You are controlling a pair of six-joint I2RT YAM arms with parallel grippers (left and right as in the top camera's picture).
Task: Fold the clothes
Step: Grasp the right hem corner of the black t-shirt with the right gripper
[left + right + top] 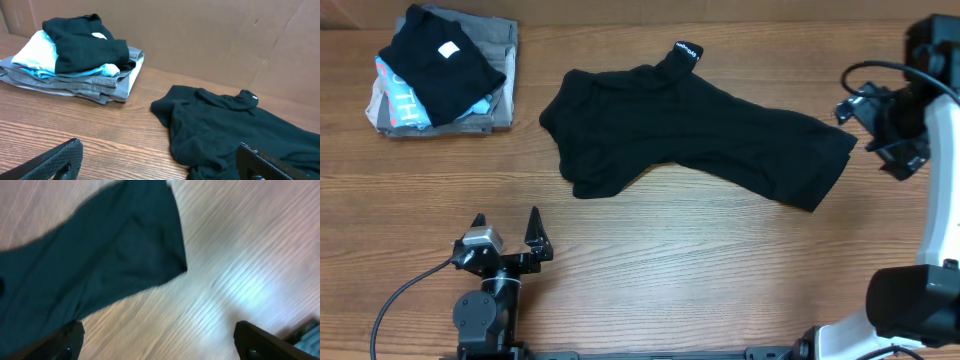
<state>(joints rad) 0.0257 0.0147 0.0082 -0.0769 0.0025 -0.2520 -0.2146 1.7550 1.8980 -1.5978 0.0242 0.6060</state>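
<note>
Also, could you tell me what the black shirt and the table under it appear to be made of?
The black shirt looks like soft matte fabric, perhaps cotton or a blend: it lies limp and wrinkled, without sheen. The table looks like wood or wood-look laminate, smooth and slightly glossy: grain lines run along it, and light glares off it in the right wrist view.

Left gripper [506, 222] at near left, pointing far, jaws wide, holding nothing. Right gripper [868, 134] at far right, pointing down, jaws wide, holding nothing.

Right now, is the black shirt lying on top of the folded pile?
No, the black shirt lies apart from the folded pile.
</note>
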